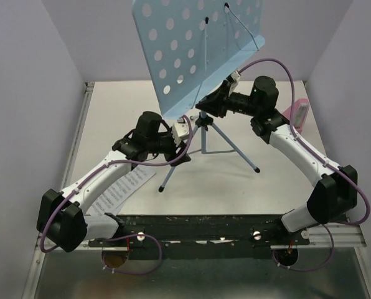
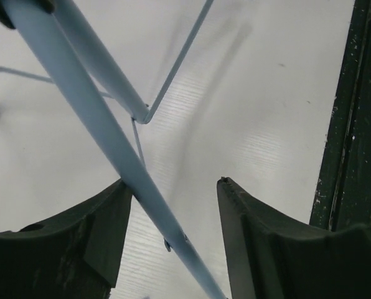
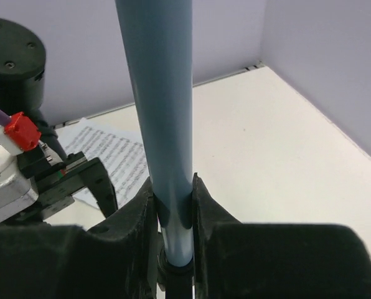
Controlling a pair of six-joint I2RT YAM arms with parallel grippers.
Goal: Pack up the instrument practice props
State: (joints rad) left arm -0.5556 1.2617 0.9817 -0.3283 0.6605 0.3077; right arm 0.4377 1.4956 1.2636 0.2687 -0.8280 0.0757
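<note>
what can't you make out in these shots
- Stand: desk's upper part cut off by the top view's edge.
- Sheet music: partly under the left arm, top view; print too small.
- Metronome: partly behind the right arm, top view.
- Left gripper: wrist view doesn't show whether it touches the leg.

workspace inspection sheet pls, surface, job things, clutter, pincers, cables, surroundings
surface: white table, black rail at near edge
job's things: blue music stand standing upright; sheet music flat at near left; pink metronome by right wall
clutter: nothing seen
pincers: left pincer open around a tripod leg; right pincer shut on the stand's pole
cables: purple cables hang in loops, left and right
surroundings: lavender walls on three sides
</note>
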